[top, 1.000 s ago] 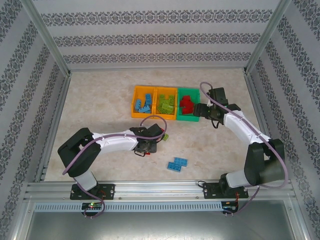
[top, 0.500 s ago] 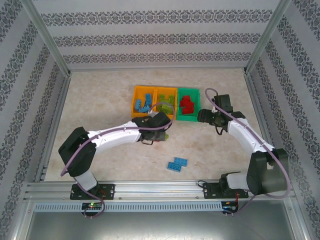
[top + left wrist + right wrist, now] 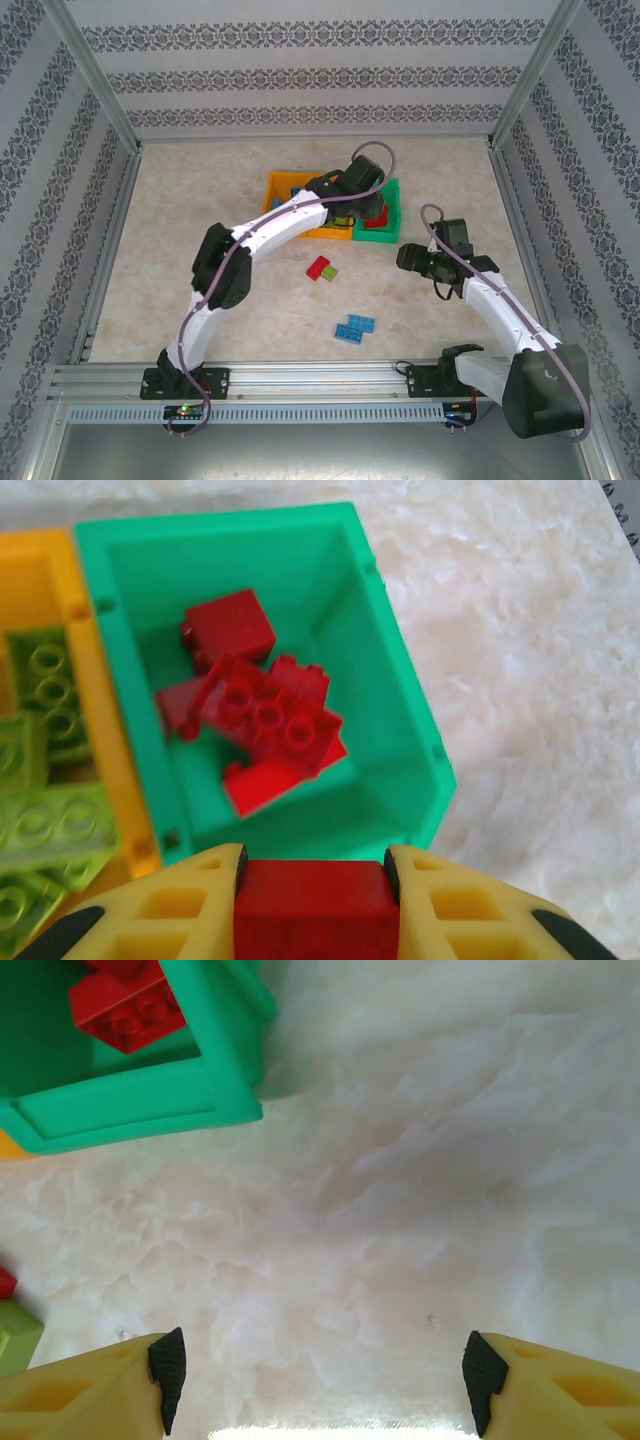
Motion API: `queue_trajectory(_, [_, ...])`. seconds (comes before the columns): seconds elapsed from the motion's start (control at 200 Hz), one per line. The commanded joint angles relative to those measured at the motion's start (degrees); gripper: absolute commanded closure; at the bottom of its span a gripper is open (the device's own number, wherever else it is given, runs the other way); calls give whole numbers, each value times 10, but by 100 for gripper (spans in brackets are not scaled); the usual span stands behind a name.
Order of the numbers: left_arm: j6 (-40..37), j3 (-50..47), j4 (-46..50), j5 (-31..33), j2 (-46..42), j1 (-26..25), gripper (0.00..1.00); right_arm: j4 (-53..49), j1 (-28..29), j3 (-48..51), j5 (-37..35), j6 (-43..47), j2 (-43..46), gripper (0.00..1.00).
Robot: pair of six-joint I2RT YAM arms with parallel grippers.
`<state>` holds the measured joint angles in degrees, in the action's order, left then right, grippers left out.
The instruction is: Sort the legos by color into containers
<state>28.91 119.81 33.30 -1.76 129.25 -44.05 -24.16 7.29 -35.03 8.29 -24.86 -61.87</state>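
My left gripper [image 3: 368, 205] hangs over the green bin [image 3: 386, 236], shut on a red brick [image 3: 312, 900] held between its yellow fingers. Below it the green bin [image 3: 400, 710] holds several red bricks [image 3: 262, 716]. The middle orange bin [image 3: 110, 770] beside it holds lime green bricks [image 3: 45, 780]. The left orange bin [image 3: 279, 187] holds blue bricks. My right gripper [image 3: 320, 1380] stands open over bare table, just near-right of the green bin's corner [image 3: 130, 1105]. A red and a green brick [image 3: 322, 268] and blue bricks [image 3: 353, 328] lie loose on the table.
The bins sit in a row at the table's middle back. Metal frame posts and patterned walls ring the table. Bare marble surface spreads to the left and right of the bins.
My left arm swung from the table's middle up to the green bin with a red brick. My right gripper drew back toward the near right. A red and a green brick now lie uncovered.
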Motion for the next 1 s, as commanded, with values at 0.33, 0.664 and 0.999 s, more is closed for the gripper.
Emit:
queue_trajectory(0.33, [-7,163,29,-67,114,39,64,-60,123,47,69,-61,21,25])
queue_trajectory(0.664, [2,155,43,-72,113,42,34,-100,236,75,86,-147,71,26])
queue_trajectory(0.999, [12,22,-14,-49,-6,42,9,-74,389,88,92,-263,82,24])
